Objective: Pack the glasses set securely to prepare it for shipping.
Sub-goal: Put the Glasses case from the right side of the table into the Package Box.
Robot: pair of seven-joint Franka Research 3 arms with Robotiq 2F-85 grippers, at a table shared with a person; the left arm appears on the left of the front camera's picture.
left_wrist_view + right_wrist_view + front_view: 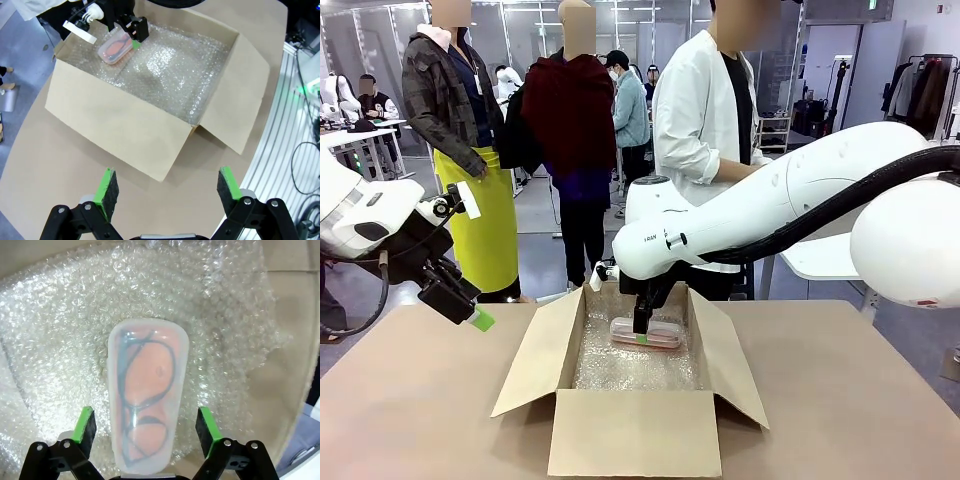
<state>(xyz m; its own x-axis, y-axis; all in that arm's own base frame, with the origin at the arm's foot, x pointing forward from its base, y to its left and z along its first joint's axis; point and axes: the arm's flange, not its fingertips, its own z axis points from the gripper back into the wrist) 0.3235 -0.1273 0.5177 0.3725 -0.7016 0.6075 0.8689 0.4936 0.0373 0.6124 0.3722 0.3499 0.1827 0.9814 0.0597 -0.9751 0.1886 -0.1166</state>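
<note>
Between the spread fingers of the right hand (145,419), down inside the open cardboard box (630,430), the pink case (146,390) lies flat on bubble wrap (60,325). A gap shows on each side, so neither green pad (86,421) touches it: hand released, grasping nothing. Beside the box, the left hand (167,186) hangs above the bare surface (50,165), fingers wide apart and empty, with the box ahead of it and the case inside.
</note>
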